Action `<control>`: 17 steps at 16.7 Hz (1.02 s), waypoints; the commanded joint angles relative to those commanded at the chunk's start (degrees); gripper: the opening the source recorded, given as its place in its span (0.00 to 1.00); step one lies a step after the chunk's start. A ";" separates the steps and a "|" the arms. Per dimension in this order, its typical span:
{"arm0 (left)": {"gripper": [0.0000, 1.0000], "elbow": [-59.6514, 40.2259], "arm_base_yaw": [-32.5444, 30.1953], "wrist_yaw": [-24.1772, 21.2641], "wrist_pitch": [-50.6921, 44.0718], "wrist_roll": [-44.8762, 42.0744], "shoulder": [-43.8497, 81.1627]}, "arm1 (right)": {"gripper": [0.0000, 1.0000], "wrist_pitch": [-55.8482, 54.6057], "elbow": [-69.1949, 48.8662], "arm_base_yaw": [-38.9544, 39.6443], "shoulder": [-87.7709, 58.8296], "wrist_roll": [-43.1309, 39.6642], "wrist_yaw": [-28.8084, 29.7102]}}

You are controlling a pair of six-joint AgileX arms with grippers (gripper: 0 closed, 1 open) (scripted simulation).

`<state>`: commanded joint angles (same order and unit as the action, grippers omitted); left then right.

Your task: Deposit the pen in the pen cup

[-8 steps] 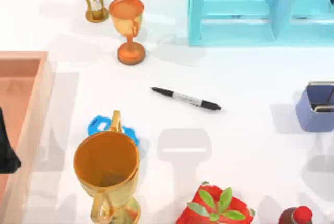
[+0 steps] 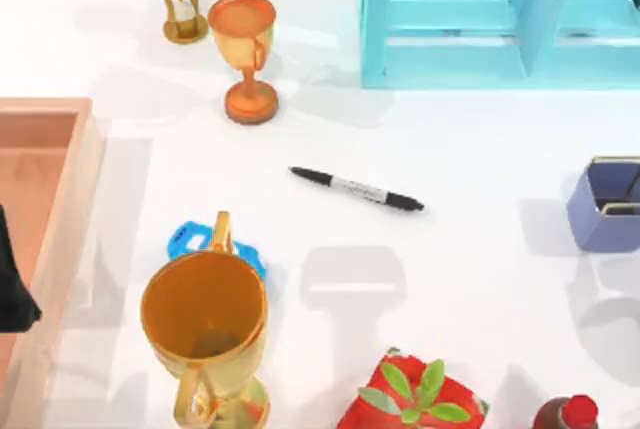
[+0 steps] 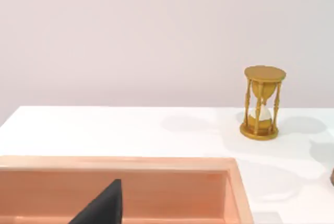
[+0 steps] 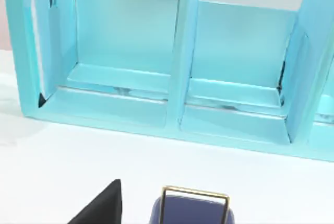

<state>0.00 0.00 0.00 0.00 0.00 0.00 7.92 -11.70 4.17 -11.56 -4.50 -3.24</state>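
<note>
Top view is showing the pen (image 2: pixel 357 189) lying flat on the smooth white table (image 2: pixel 470 279), near the middle, tilted so its slim black barrel runs down toward the right, the pale printed band wrapping its midsection. It is lying free, nothing touching it. The pen cup (image 2: pixel 604 207) is standing well apart from it at the right edge — a square-sided periwinkle holder with a thin metallic rim and dividers inside.

The left gripper (image 2: pixel 14 284) is showing as a dark wedge at the left edge, hanging over the shallow salmon-pink tray (image 2: pixel 62 209); whether its fingers are spread or pressed together I cannot tell. The pen is lying well off to that gripper's right, past the tray's wall. In the left wrist view the matte black tip (image 3: pixel 102 207) is sitting above the tray (image 3: pixel 156 164), with a gold hourglass (image 3: pixel 263 103) beyond.

In the right wrist view a black tip of the right gripper (image 4: pixel 102 205) is hovering just beside the cup's (image 4: pixel 190 208) metallic rim, with the glossy turquoise shelf unit (image 4: pixel 177 78) behind; its spread I cannot tell either.

A large gold trophy (image 2: pixel 205 334) is standing below and left of the pen, a smaller copper-toned one (image 2: pixel 245 54) above.
</note>
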 joint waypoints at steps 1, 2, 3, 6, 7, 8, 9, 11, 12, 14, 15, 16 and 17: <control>1.00 0.00 0.00 0.00 0.00 0.00 0.00 | 1.00 2.60 -3.85 1.36 -3.95 -1.52 -1.02; 1.00 0.00 0.00 0.00 0.00 0.00 0.00 | 1.00 5.53 -8.21 2.91 -8.59 -3.28 -2.17; 1.00 0.00 0.00 0.00 0.00 0.00 0.00 | 1.00 8.68 -12.90 4.60 -13.73 -5.19 -3.39; 1.00 0.00 0.00 0.00 0.00 0.00 0.00 | 1.00 19.27 -28.82 10.37 -31.98 -11.80 -7.39; 1.00 0.00 0.00 0.00 0.00 0.00 0.00 | 1.00 23.09 -34.57 12.42 -38.68 -14.18 -8.76; 1.00 0.00 0.00 0.00 0.00 0.00 0.00 | 1.00 27.00 -40.48 14.48 -45.52 -16.59 -10.12; 1.00 0.00 0.00 0.00 0.00 0.00 0.00 | 1.00 31.00 -46.59 16.47 -52.48 -18.98 -11.41; 1.00 0.00 0.00 0.00 0.00 0.00 0.00 | 1.00 39.10 -59.19 20.12 -66.35 -23.55 -13.70; 1.00 0.00 0.00 0.00 0.00 0.00 0.00 | 1.00 43.16 -65.58 21.73 -73.23 -25.68 -14.70; 1.00 0.00 0.00 0.00 0.00 0.00 0.00 | 1.00 51.10 -78.18 24.17 -86.63 -29.27 -16.13; 1.00 0.00 0.00 0.00 0.00 0.00 0.00 | 1.00 54.94 -84.37 25.06 -93.16 -30.77 -16.63; 1.00 0.00 0.00 0.00 0.00 0.00 0.00 | 1.00 58.67 -90.46 25.71 -99.55 -32.05 -16.97; 1.00 0.00 0.00 0.00 0.00 0.00 0.00 | 1.00 62.20 -96.44 26.06 -105.63 -33.05 -17.11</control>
<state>0.00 0.00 0.00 0.00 0.00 0.00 70.12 -108.14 30.23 -117.19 -37.55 -20.35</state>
